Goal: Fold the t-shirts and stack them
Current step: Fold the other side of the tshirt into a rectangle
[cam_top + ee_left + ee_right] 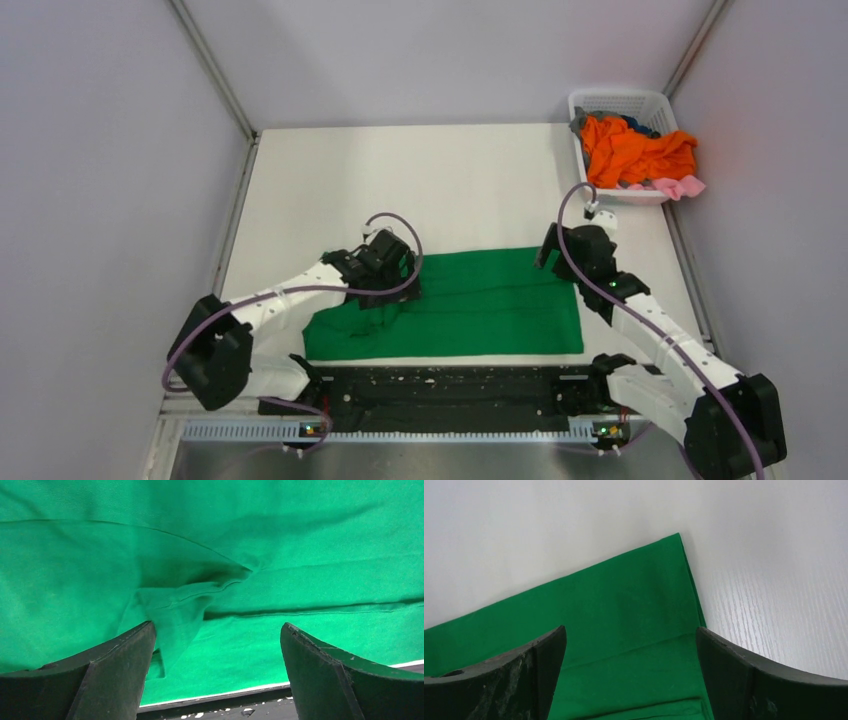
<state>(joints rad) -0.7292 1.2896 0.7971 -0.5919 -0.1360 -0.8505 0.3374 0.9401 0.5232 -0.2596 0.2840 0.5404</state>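
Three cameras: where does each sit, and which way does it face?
Top external: above and behind the robot, facing down at the table; left arm, right arm, green t-shirt, white basket show.
Left wrist: on the left arm, looking down at wrinkled green cloth; its open fingers show.
Right wrist: on the right arm, looking down at the shirt's corner and table; its open fingers show.
Shared: the green t-shirt.

Green t-shirt (490, 300): far-L corner under left gripper (388, 275); other clothes in basket (620, 98) mostly beneath orange t-shirt (635, 150).
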